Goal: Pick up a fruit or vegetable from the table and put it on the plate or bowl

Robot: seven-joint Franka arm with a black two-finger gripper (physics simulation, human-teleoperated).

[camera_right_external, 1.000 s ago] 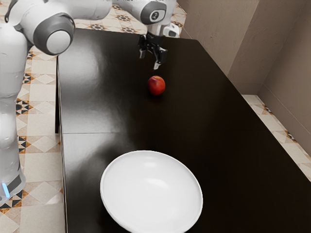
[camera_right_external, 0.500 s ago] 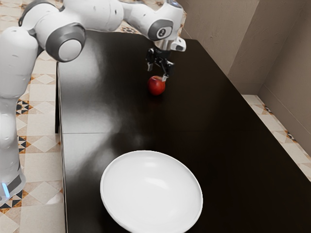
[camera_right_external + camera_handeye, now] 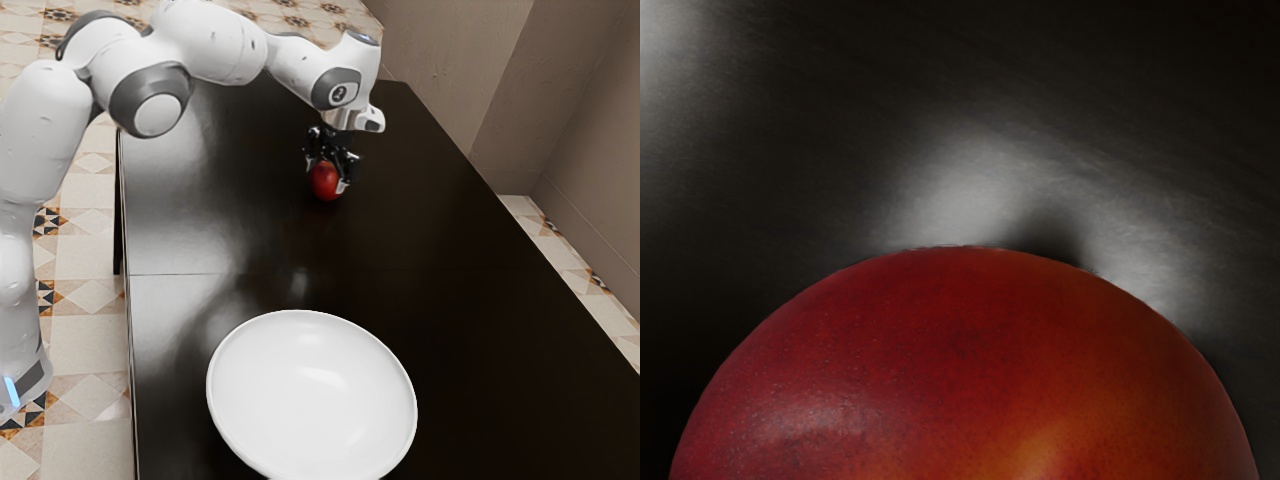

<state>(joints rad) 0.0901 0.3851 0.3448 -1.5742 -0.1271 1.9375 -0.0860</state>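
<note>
In the exterior view, the white seven-joint arm point(image 3: 200, 45) reaches in from about 10 o'clock and ends in the black two-finger hand point(image 3: 328, 172), which is down on the round red-and-orange fruit point(image 3: 325, 185), peach-like in skin. The fruit sits on the glossy dark brown tabletop point(image 3: 450, 280), toward its far end, and looks to be resting there and not lifted. The hand straddles the fruit from above; whether it has clamped on the fruit or merely stands around it I cannot tell. The wide, shallow white bowl point(image 3: 300, 400) lies at the near end of the tabletop, at roughly 6 o'clock from the fruit and well apart from it, with nothing in it.

In the wrist view, the fruit point(image 3: 970, 370) bulges directly under the hand, its speckled red skin warming to orange low down, and the dark tabletop point(image 3: 790, 150) shows beyond it with a pale sheen. That closeness fits a hand lowered fully over its target.

By my judgement the task is in its early part: the approach and descent are done and the grasp is the step in hand. Left to do are securing the grip, lifting the fruit off the tabletop, carrying it toward 6 o'clock over the bowl, and releasing it inside
</note>
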